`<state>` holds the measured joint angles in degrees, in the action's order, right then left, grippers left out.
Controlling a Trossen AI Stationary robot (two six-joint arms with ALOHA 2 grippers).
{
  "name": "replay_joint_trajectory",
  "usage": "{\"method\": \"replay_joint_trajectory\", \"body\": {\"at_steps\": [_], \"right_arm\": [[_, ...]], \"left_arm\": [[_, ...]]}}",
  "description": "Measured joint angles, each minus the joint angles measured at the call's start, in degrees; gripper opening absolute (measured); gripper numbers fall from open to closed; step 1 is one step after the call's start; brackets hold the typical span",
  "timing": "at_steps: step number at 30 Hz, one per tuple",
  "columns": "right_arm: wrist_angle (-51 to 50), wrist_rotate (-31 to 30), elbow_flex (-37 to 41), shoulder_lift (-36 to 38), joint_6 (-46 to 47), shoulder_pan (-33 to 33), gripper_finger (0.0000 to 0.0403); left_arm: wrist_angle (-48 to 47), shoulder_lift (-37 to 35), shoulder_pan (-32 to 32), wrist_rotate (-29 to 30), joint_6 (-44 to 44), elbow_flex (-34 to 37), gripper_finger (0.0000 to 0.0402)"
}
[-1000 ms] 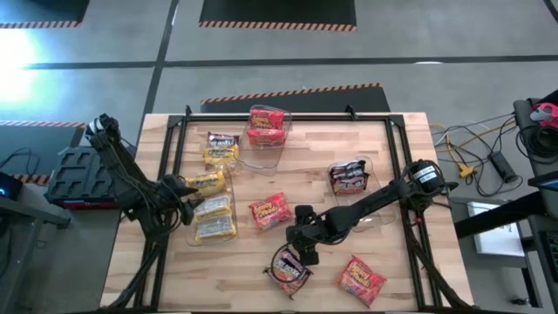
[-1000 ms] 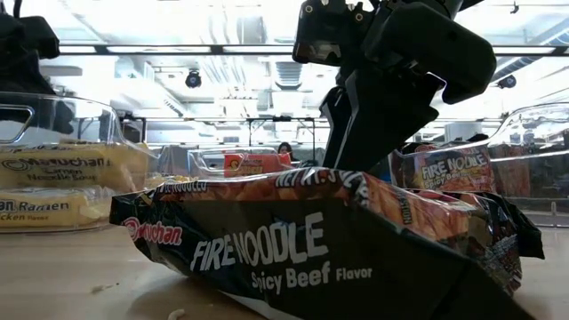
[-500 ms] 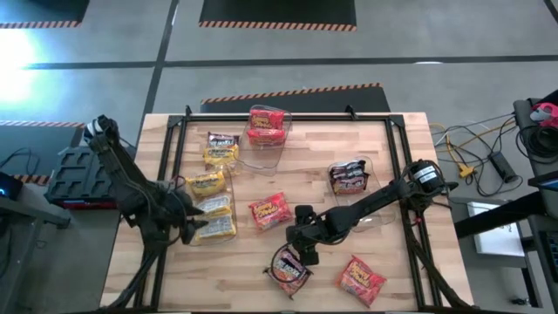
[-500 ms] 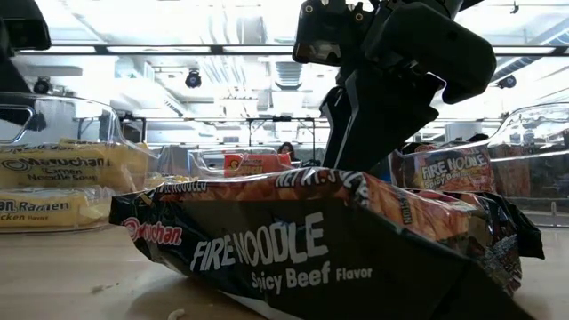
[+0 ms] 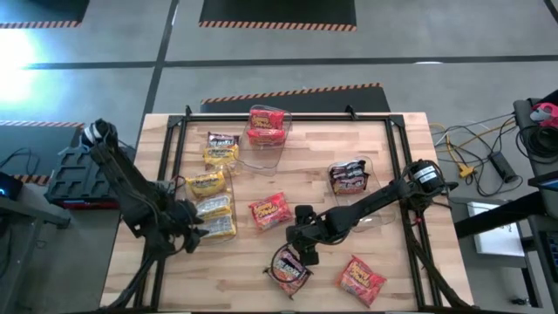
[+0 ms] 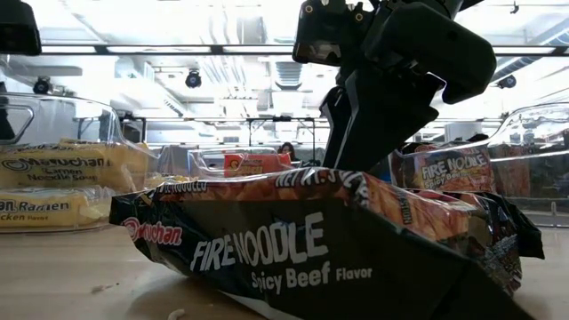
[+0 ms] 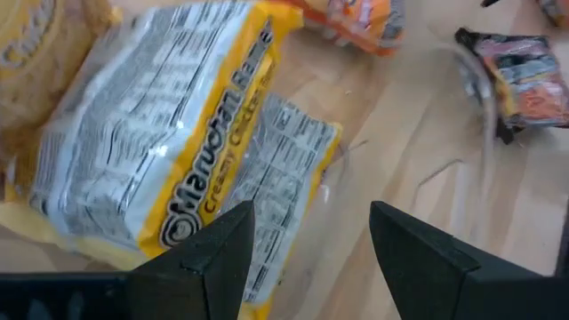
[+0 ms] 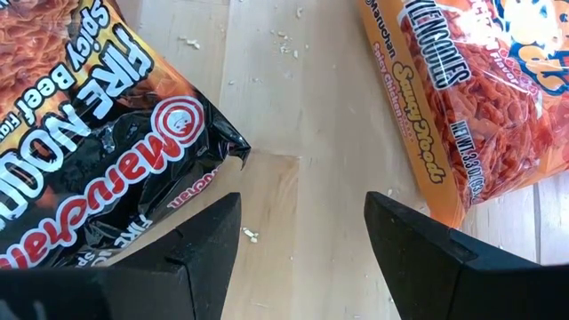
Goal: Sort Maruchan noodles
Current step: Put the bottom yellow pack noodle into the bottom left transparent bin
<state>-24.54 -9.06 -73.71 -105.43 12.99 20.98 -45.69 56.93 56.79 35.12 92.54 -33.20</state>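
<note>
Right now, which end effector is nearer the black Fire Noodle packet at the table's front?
Right end effector hovers just beside the black Fire Noodle packet; the left end effector is across the table by the yellow packets.

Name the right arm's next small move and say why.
Probably shift sideways and lower onto the black Fire Noodle packet. The right gripper hangs open over bare wood between that packet and the red packet, gripping nothing, so neither lies between its fingers yet.

- low view: dark Fire Noodle packet [image 6: 293, 240] fills foreground, cut off at bottom edge, hides table behind it
- right arm [image 6: 391, 71] cropped at top, fingers behind packet
- left wrist view: yellow packets [image 7: 151, 151] cropped, far black packet [image 7: 524, 76] blurred
- high view: packet labels unreadable
</note>
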Motion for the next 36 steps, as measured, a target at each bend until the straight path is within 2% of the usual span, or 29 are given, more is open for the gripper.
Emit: {"method": "replay_joint_trajectory", "body": {"at_steps": [12,23,30,36], "right_arm": [[-0.01,0.00,0.00,0.00,-0.04,-0.01,0.0231],[0.01,0.00,0.00,0.00,0.00,-0.01,0.0231],[0.01,0.00,0.00,0.00,-0.04,-0.01,0.0231],[0.00,0.00,0.00,0.00,-0.02,-0.01,0.0231]], "left_arm": [[-1.38,4.66,-3.80,-1.46,1.66,0.12,0.0206],[-5.59,5.96,-8.72,3.71,-0.29,0.19,0.0206],[-14.59,5.98,-11.08,7.21,-0.33,-3.09,0.0206],[-19.16,5.98,-14.76,7.90,-0.49,-4.53,0.0206]]}}
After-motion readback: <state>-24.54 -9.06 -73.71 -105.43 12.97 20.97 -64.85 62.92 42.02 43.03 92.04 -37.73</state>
